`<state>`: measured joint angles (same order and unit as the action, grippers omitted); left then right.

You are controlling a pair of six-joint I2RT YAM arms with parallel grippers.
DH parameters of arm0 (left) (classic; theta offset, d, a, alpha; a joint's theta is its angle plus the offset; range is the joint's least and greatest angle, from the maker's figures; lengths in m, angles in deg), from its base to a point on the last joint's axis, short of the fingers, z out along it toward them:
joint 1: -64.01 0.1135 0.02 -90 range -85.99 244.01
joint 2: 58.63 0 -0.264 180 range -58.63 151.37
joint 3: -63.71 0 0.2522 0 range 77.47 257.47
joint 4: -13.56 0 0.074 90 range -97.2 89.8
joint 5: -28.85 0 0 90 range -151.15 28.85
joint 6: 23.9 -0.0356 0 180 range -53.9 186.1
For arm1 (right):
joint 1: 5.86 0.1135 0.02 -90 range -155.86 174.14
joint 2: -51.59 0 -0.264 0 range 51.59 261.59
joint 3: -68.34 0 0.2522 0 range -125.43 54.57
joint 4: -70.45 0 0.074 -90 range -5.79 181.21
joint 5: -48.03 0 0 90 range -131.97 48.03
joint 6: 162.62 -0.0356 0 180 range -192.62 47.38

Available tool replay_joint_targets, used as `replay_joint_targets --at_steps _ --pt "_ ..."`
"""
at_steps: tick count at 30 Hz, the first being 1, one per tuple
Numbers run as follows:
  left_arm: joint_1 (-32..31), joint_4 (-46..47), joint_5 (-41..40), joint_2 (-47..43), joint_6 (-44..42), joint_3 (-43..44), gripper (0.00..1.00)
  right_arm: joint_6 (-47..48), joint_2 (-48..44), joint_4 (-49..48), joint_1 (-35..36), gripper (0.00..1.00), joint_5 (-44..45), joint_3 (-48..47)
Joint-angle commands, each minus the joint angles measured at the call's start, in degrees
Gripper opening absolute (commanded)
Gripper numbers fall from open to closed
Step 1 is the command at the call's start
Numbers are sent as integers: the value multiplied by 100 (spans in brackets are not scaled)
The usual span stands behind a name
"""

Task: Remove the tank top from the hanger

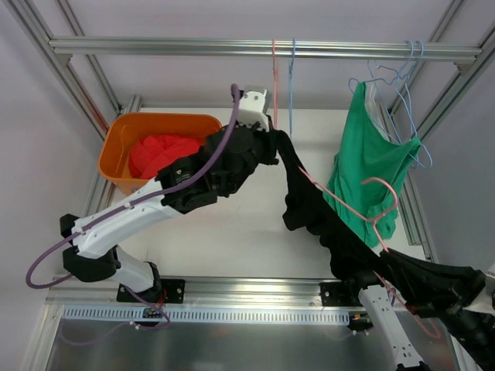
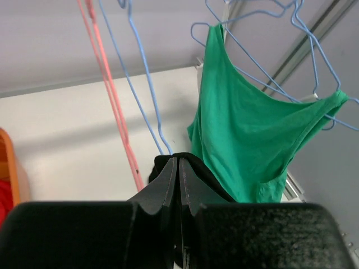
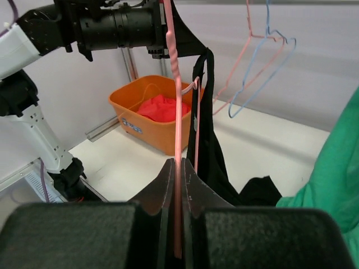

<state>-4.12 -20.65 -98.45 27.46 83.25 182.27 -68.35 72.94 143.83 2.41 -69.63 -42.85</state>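
Note:
A black tank top (image 1: 309,209) stretches from the table's middle toward the near right, still threaded on a pink hanger (image 1: 387,201). My left gripper (image 2: 178,162) is shut on one black strap (image 2: 210,176), holding it up beside the rail hangers; in the top view it sits at the strap's upper end (image 1: 272,147). My right gripper (image 3: 178,168) is shut on the pink hanger's wire (image 3: 177,112), with the black fabric (image 3: 207,145) hanging just beyond it. In the top view the right gripper is in plain view at the near right, at the black cloth's end.
A green tank top (image 1: 367,166) hangs on blue hangers at the right of the rail (image 1: 155,48). An empty pink hanger (image 1: 274,77) and a blue one (image 1: 291,77) hang mid-rail. An orange basket (image 1: 116,147) with a red garment (image 1: 158,151) stands at the left.

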Motion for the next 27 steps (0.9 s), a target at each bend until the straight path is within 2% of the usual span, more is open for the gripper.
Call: replay_joint_targets --at_steps 1,3,4,9,10,12,13,14,18,19,21,22,25,27 --pt "20 234 -613 -618 192 -266 0 109 -130 -415 166 0 -531 -478" --pt "-6 234 -262 -1012 228 -669 0 100 -218 -520 227 0 -329 -532" --pt "-24 252 305 -1180 280 -819 0 30 -297 -730 227 0 -189 -384" --pt "-358 541 2285 -2445 315 -2048 0 -1127 -851 -3646 210 0 -318 1285" --pt "-358 655 3002 -2639 359 -2346 0 -1331 -825 -4442 192 0 -441 1688" --pt "-358 647 3517 -3061 412 -2551 0 -1856 -711 -5219 148 0 -556 1998" --pt "-358 647 3693 -3158 499 -2743 0 -2017 -684 -6137 131 0 -626 2330" --pt "-358 647 4060 -3342 509 -2832 0 -2166 -658 -6616 113 0 -600 2499" --pt "-358 569 4056 -3528 527 -3377 0 -2887 -579 -8962 104 0 109 3412" --pt "-358 499 3994 -3511 509 -3560 0 -3271 -518 -10003 104 0 625 3623" --pt "-358 384 4194 -3344 352 -3746 0 -3677 -307 -11098 96 0 1006 4160" --pt "-358 384 4344 -3187 307 -3930 0 -4045 -2 -12034 87 0 1356 4283" --pt "-358 392 4566 -2870 210 -4264 0 -4329 649 -13112 69 0 1536 4338" --pt "-358 366 4014 -2790 393 -4449 0 -3919 801 -12959 69 0 1343 4023"
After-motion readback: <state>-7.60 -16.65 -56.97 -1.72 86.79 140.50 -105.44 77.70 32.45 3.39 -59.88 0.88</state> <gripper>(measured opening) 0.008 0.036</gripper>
